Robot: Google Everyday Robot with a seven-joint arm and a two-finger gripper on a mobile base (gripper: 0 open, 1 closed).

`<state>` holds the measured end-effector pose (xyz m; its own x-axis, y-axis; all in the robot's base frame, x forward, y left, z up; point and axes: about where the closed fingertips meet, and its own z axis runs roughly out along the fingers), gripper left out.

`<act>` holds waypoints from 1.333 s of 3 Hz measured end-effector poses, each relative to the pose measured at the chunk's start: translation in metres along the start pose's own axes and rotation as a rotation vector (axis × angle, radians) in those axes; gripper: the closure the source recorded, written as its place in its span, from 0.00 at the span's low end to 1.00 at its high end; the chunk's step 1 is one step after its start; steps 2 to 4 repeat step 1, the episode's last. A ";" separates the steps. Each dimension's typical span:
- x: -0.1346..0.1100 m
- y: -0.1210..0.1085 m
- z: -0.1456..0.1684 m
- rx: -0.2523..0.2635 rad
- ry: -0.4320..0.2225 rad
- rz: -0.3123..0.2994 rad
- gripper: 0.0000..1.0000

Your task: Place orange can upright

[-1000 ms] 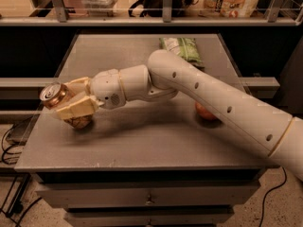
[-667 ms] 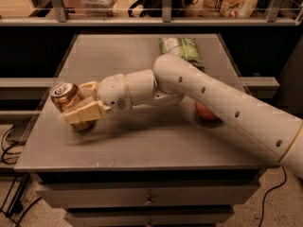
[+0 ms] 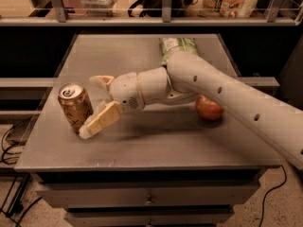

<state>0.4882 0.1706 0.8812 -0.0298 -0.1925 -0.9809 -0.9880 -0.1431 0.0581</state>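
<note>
The orange can (image 3: 75, 107) stands upright on the grey table (image 3: 156, 141) at the left, its silver pull-tab top facing up. My gripper (image 3: 93, 106) is open just to the right of the can, with one finger (image 3: 98, 121) low in front and the other finger (image 3: 100, 81) behind. The fingers are spread apart and the can stands free between and left of them.
A red apple (image 3: 209, 109) lies on the table at the right, partly behind my arm (image 3: 227, 93). A green snack bag (image 3: 176, 46) lies at the far side. The table's left edge is close to the can. A shelf rail runs behind.
The can was held tilted in my gripper. Now it stands upright on the table, my fingers have opened and the gripper has drawn back to the right.
</note>
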 end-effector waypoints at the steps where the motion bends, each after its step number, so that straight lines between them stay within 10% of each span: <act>1: 0.000 0.000 -0.001 0.002 0.002 -0.001 0.00; 4: 0.000 0.000 -0.001 0.002 0.002 -0.001 0.00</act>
